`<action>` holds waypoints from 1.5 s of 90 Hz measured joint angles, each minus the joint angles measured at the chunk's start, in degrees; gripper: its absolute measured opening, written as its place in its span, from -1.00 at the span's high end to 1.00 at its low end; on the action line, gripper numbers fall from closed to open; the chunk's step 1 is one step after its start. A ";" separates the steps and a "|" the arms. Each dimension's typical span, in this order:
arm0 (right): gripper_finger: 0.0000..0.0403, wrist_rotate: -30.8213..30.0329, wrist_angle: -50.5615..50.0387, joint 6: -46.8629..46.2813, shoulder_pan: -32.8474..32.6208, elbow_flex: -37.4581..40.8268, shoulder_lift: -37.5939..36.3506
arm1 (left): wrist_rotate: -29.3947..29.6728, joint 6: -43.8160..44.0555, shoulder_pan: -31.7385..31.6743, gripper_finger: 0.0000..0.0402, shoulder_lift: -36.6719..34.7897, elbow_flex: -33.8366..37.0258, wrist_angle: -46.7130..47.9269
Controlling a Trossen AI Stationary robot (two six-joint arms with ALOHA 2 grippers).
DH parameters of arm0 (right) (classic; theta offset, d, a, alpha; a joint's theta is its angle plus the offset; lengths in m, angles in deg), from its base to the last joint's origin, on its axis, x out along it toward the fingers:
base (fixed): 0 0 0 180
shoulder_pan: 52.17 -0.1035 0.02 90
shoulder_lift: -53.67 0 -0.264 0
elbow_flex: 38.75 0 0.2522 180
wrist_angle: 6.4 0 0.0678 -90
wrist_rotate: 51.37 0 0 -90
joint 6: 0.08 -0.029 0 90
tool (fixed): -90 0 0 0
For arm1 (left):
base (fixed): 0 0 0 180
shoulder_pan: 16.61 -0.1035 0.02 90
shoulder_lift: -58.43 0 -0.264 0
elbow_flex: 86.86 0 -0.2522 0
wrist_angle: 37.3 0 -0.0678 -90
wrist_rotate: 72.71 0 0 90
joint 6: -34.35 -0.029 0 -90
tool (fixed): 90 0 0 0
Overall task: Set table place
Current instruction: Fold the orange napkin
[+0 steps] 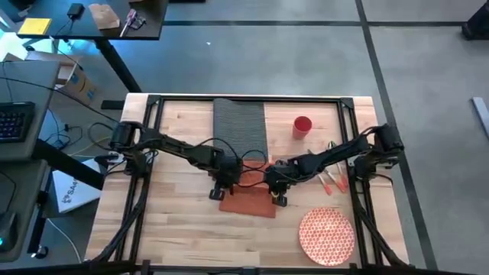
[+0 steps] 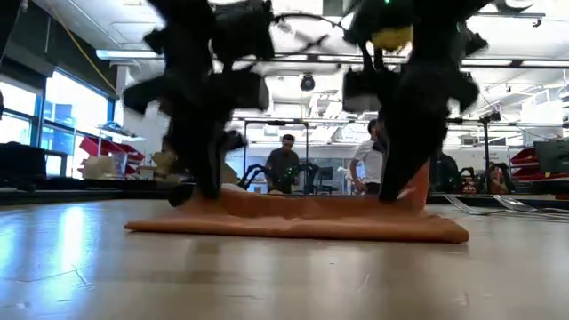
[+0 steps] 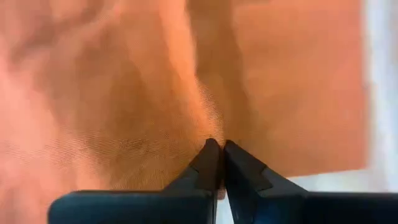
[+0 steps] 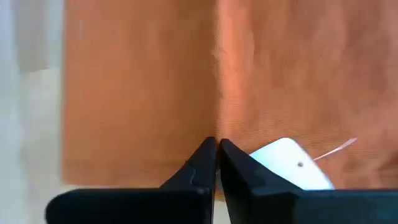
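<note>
Both hands pinching orange napkin (image 1: 248, 200), lowered

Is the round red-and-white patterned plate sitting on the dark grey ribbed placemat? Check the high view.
No: the round red-and-white patterned plate lies on bare wood near the table's front right corner, well apart from the dark grey ribbed placemat.

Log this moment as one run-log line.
step: folding napkin | left claw: shut on napkin | right claw: shut on napkin | placemat: on table | plate: off placemat
</note>
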 joint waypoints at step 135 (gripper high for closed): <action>1.00 -21.45 6.29 -25.33 -21.90 -5.55 11.04 | 1.18 34.20 32.25 0.77 -5.69 -3.50 0.39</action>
